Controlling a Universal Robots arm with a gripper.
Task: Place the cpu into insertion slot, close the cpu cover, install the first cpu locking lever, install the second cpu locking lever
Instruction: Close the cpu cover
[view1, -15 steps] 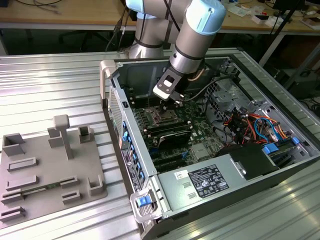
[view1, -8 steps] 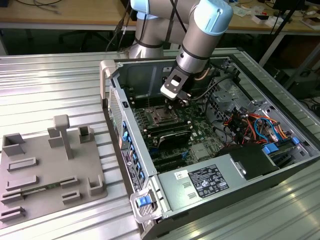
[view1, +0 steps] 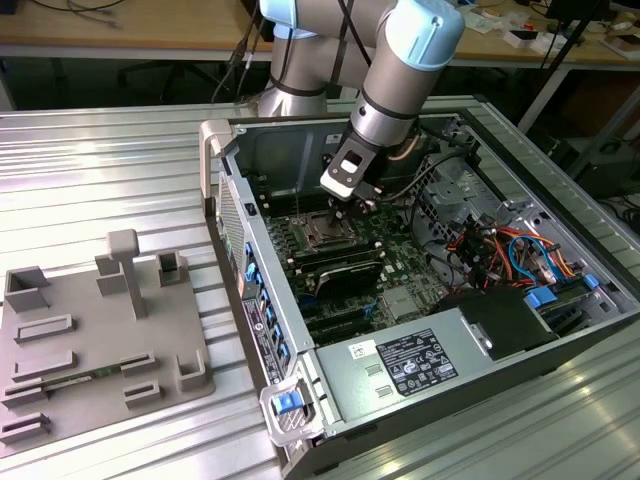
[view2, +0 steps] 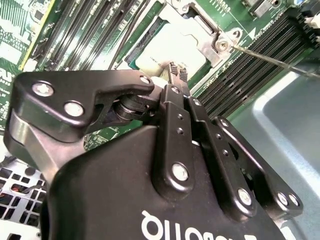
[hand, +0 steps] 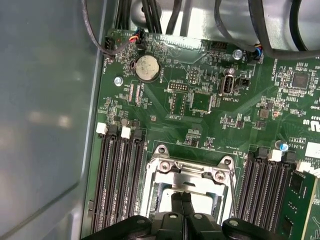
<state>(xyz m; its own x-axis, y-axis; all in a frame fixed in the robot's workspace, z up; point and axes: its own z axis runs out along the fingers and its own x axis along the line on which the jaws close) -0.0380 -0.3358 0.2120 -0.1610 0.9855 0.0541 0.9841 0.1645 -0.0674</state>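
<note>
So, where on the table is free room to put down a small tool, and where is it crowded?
Free: the ribbed table beyond the grey tray, bordered by the computer case on the exterior view's right; also the table corner before the case's near end. Crowded: inside the case, where the pincer is at the insertion slot and coloured cables lie nearby.

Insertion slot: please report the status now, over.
Hand shut, over the cpu. Cpu seated in the insertion slot, cpu cover flat around it. Nothing in the way.
</note>
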